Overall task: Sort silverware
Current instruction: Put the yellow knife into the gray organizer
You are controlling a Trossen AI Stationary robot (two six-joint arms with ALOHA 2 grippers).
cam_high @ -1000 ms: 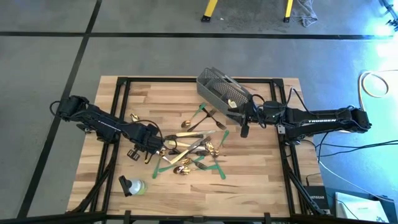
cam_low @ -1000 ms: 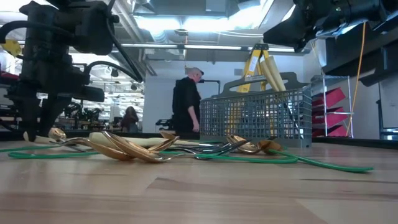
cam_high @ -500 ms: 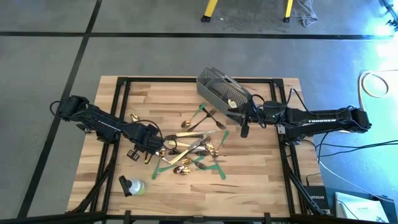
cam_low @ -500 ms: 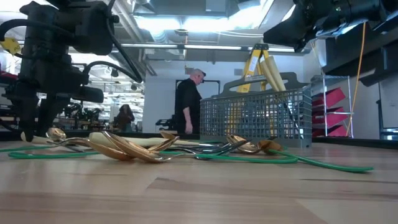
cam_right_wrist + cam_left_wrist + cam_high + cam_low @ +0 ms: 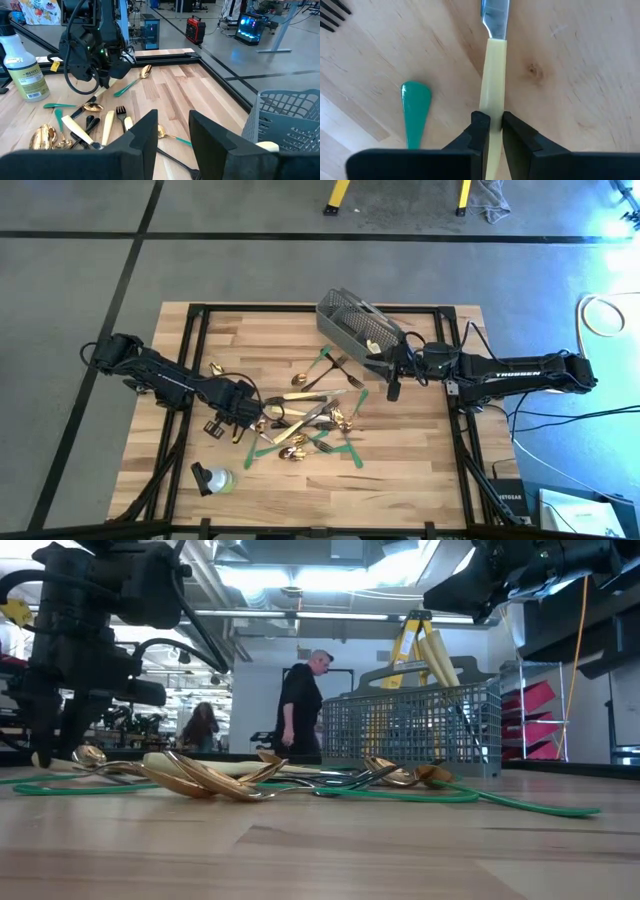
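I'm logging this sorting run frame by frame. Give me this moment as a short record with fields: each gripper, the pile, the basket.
left gripper: shut on the cream-handled knife, low over the table
right gripper: empty, jaws apart, raised beside the basket
silverware pile: spoons, forks and knives mixed at the table's middle, some with green handles
wire mesh basket: at the far edge, some cutlery inside

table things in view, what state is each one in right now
left tool: shut on the cream-handled knife, down at the table.
right tool: open, empty, raised beside the grey wire mesh basket.
grey wire mesh basket: upright, cutlery inside.
gold spoons and dark forks: loose pile, unsorted.
spray bottle: standing upright.
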